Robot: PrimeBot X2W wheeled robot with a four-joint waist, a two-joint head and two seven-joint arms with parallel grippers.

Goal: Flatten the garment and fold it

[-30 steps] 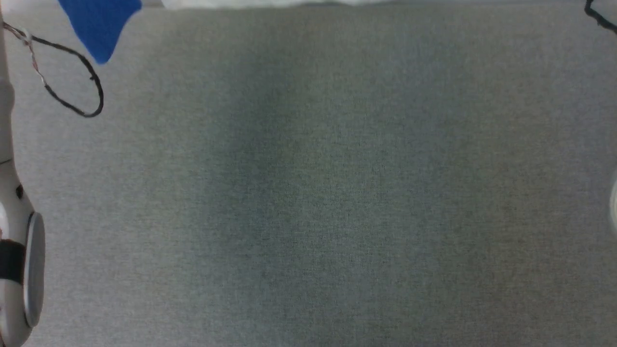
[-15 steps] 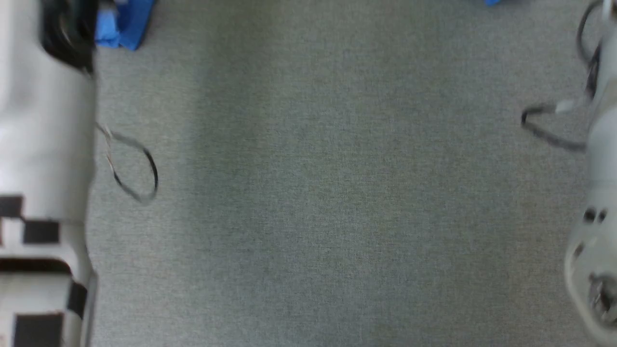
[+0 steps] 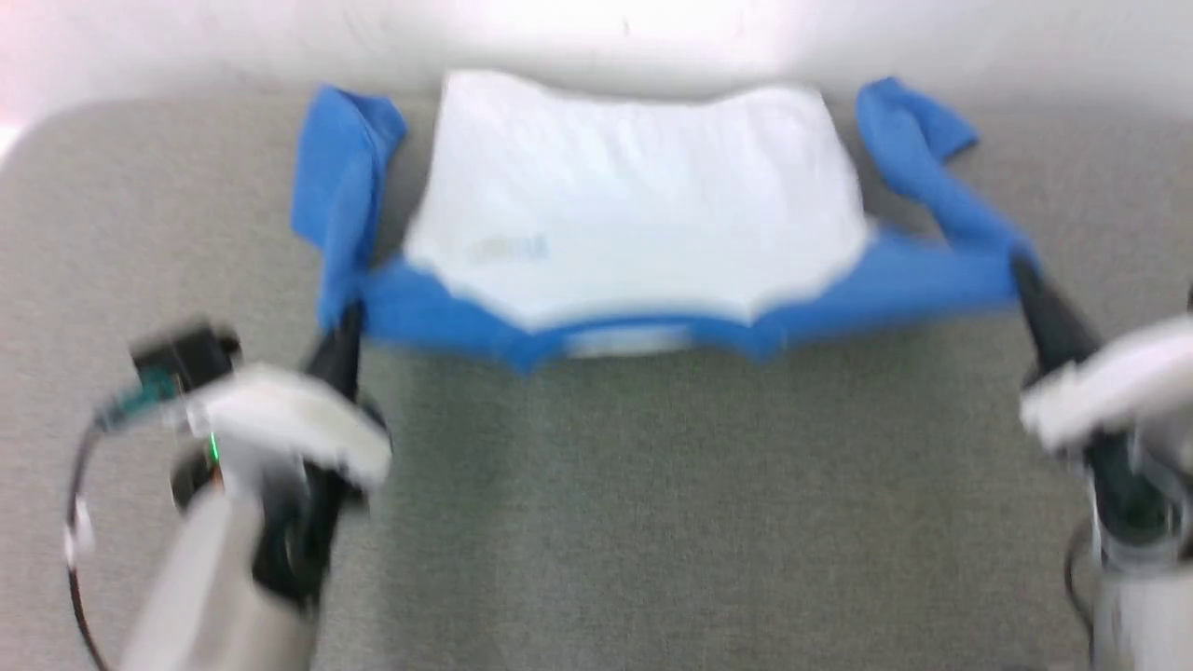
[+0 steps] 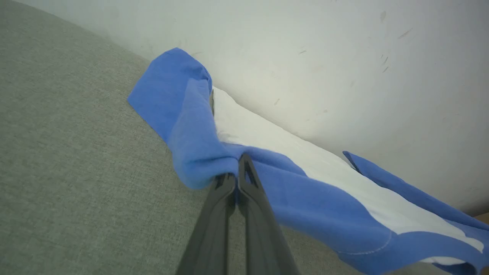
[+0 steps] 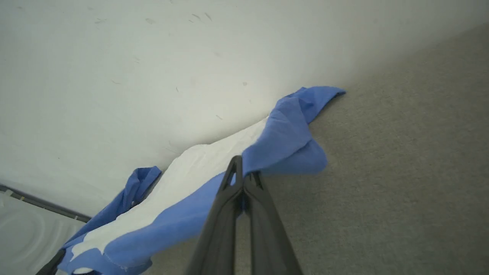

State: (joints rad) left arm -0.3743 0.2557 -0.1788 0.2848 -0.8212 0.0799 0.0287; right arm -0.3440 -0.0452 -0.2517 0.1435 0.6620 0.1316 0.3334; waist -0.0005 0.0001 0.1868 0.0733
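The garment (image 3: 634, 224), a white shirt with bright blue sleeves, hangs stretched between my two grippers over the grey surface, its body running back to the wall. A faint chest print (image 3: 508, 250) shows left of centre. My left gripper (image 3: 347, 317) is shut on the blue fabric at the garment's left shoulder; in the left wrist view its fingertips (image 4: 238, 164) pinch a bunched blue fold of the garment (image 4: 305, 160). At the right shoulder my right gripper (image 3: 1021, 270) is shut on the blue cloth too, and its tips (image 5: 240, 164) bite the garment (image 5: 183, 172). Both sleeve ends run back toward the wall.
A grey fabric-covered surface (image 3: 652, 522) spreads below and in front of the garment. A white wall (image 3: 186, 37) stands right behind it. A dark cable loop (image 3: 79, 522) hangs off my left arm. A dark strip (image 5: 38, 202) between the wall and a white panel shows in the right wrist view.
The head camera has swung: earlier it showed bare grey surface with scraps of blue at the top edge, now the whole garment and both grippers are in the picture, blurred.
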